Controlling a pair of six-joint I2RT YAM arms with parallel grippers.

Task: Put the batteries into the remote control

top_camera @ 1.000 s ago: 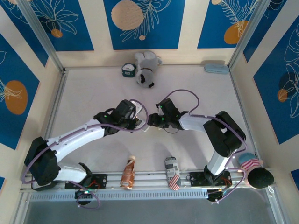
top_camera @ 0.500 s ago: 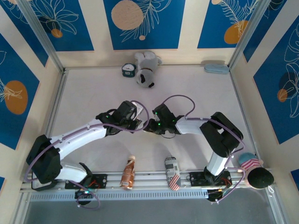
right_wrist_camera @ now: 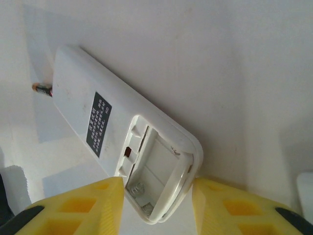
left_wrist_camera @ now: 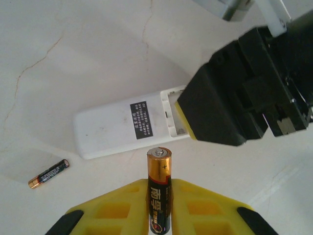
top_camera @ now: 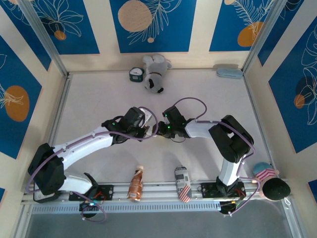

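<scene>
On the near rail between the arm bases we see an orange bottle [top_camera: 135,184] lying on its side, with a striped can [top_camera: 182,184] to its right. The two arms reach in to meet at the middle of the white table [top_camera: 94,99].

There the left gripper [left_wrist_camera: 159,185] is clamped on a battery [left_wrist_camera: 159,196]. The battery stands upright between the yellow pads, its gold plus end sticking out past the tips. Just beyond that end lies the remote control [right_wrist_camera: 93,107], flat on the table with its back and black label facing up. Its battery compartment [right_wrist_camera: 156,166] is open and bare, and we can see a spring coil at one end.

The right gripper [right_wrist_camera: 157,182] comes in from the right and straddles the compartment end of the remote control. Its yellow pads are still open around the two long sides.

A second battery [left_wrist_camera: 48,173] lies flat on the table near the closed end of the remote control, not touching it.

Against the far wall we see a small clock [top_camera: 135,74] and, touching its right side, a grey plush toy [top_camera: 156,73]. A pale blue case [top_camera: 229,73] sits in the far right corner.
</scene>
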